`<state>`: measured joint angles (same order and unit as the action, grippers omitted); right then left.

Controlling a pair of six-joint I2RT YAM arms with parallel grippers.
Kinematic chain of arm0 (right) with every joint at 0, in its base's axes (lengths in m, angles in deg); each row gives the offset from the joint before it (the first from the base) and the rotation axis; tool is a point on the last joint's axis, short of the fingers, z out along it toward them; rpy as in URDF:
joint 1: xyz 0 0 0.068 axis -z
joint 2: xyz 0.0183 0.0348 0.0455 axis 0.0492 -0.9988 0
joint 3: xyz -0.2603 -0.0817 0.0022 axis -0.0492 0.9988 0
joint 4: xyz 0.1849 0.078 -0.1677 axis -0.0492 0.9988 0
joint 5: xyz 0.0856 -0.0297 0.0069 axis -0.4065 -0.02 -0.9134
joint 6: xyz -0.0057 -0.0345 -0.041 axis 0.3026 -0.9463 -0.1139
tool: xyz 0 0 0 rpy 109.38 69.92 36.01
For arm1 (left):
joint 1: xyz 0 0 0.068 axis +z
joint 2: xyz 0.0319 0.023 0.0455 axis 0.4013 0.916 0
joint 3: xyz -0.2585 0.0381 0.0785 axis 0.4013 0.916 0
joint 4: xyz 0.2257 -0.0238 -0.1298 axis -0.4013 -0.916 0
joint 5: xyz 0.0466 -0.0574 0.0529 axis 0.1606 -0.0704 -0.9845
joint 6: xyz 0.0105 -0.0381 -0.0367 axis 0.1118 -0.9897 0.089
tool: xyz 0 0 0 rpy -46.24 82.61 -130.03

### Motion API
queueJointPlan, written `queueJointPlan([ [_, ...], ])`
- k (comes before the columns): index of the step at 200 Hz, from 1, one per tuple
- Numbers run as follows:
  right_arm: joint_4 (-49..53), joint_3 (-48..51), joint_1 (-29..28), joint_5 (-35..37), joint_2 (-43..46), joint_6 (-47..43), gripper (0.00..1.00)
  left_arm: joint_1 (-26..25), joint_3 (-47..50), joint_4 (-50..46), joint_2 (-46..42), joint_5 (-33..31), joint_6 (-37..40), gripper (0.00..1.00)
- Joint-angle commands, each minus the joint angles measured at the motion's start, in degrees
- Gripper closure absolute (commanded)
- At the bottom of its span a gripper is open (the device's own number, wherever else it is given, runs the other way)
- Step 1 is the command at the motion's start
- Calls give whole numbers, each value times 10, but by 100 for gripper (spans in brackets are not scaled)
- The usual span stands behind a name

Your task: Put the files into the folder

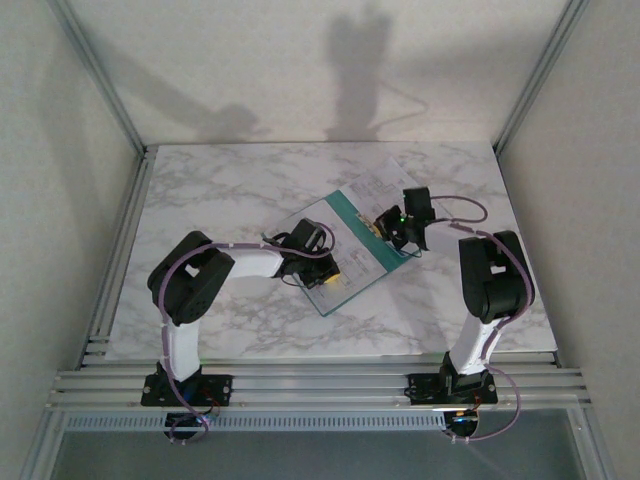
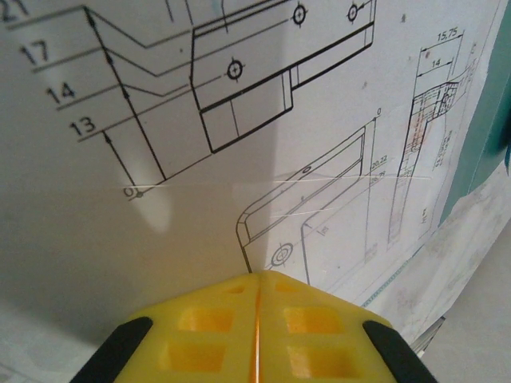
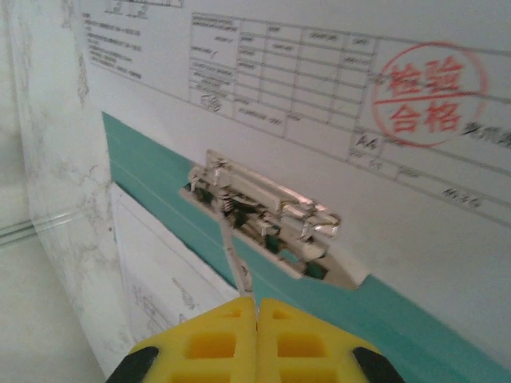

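Note:
The teal folder (image 1: 352,216) lies open in the middle of the marble table, with white files (image 1: 385,185) printed with drawings on both halves. In the right wrist view the teal inner cover (image 3: 160,179) carries a metal clip (image 3: 267,211) over a stamped sheet (image 3: 335,96). My right gripper (image 3: 257,302) is shut on the clip's thin lever (image 3: 238,267). My left gripper (image 2: 259,275) is shut, its yellow tips resting against a sheet with a technical drawing (image 2: 239,120). From above, the left gripper (image 1: 325,275) is over the folder's near half and the right gripper (image 1: 380,228) at its spine.
The marble table top (image 1: 220,190) has bare room to the left and back of the folder. Aluminium frame posts (image 1: 105,90) and white walls stand on both sides. A rail (image 1: 320,385) along the near edge carries both arm bases.

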<state>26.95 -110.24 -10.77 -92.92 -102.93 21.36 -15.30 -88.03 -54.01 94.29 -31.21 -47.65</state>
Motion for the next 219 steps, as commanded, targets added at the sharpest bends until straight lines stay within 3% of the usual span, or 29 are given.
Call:
queueJointPlan([
  [1,0,39,20,29,-9,-32,100,-2,32,-64,18,-50,-8,92],
  [61,-45,83,26,61,-20,-31,100,-1,34,-68,16,-53,-10,93],
  [219,18,59,26,129,-61,-30,100,0,41,-70,11,-52,-7,93],
])
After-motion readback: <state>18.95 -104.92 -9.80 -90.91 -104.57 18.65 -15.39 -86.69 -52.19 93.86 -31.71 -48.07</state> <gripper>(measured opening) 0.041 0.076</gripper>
